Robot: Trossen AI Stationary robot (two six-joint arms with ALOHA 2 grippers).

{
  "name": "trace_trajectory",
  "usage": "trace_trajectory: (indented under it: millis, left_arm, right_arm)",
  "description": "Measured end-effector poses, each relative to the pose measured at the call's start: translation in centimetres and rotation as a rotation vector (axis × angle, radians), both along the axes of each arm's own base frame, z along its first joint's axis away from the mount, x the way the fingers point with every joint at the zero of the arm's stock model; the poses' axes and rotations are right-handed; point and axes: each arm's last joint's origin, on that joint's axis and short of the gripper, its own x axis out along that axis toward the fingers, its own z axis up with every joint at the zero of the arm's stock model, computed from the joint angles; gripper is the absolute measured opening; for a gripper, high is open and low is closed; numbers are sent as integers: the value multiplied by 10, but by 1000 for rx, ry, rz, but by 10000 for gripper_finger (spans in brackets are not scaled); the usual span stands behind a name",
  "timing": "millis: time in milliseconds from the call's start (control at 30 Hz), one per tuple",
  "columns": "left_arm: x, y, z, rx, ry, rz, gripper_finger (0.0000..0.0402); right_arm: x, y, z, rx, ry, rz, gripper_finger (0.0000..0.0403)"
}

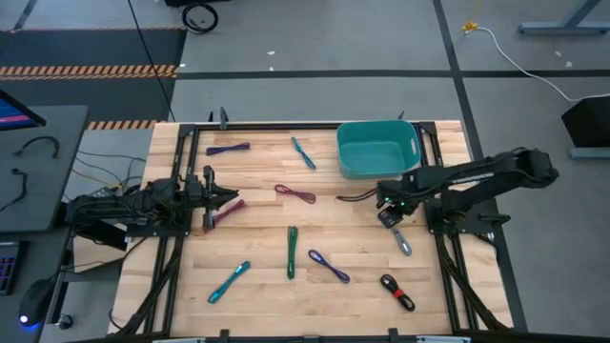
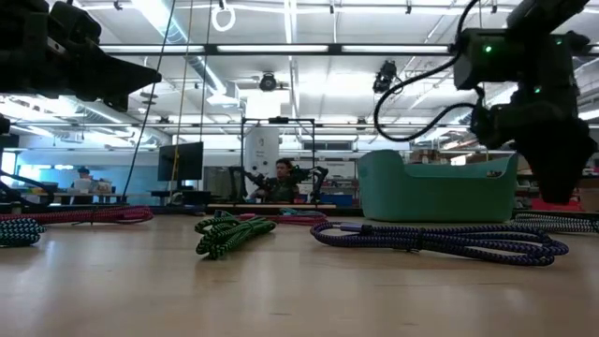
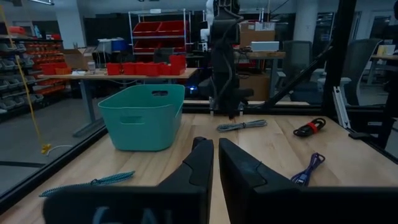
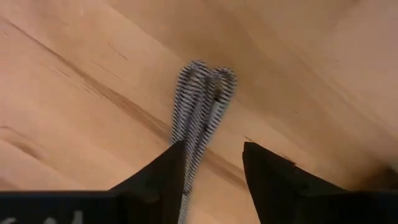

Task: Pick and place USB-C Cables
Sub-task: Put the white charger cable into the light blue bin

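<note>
The right gripper hangs with fingers parted over the grey cable (a detail the high view blurs); the left gripper sits nearly closed, empty.

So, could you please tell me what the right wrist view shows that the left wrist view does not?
Only the right wrist view shows the right gripper from close up, its fingers apart over the grey cable on the bare table.

Only the left wrist view shows the teal bin, the black cable with a red tie, a purple cable, a teal cable and the left gripper, fingers nearly together.

Both show the grey cable and the wooden table.
</note>
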Motion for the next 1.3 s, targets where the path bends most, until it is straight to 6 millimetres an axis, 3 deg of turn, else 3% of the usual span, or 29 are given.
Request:
trace_trajectory:
  millis: [233, 500, 600, 767, 900, 1100, 1300]
  left_arm:
    - [0, 0, 0, 0, 0, 0, 27]
    - [0, 0, 0, 0, 0, 0, 36]
    - [0, 0, 0, 0, 1, 0, 32]
    - [0, 0, 0, -1, 1, 0, 26]
    - [0, 0, 0, -1, 1, 0, 27]
    - [0, 0, 0, 0, 2, 0, 35]
    - [0, 0, 0, -1, 1, 0, 31]
  right_arm:
    - [7, 7, -22, -7, 159, 24, 171]
    - [23, 17, -35, 56, 97, 126, 179]
    - [25, 18, -27, 51, 75, 133, 176]
    - [31, 20, 8, 34, -77, 103, 179]
    - [30, 29, 16, 41, -127, 114, 192]
    - [25, 54, -2, 41, -86, 235, 219]
    - [23, 70, -22, -42, -21, 312, 215]
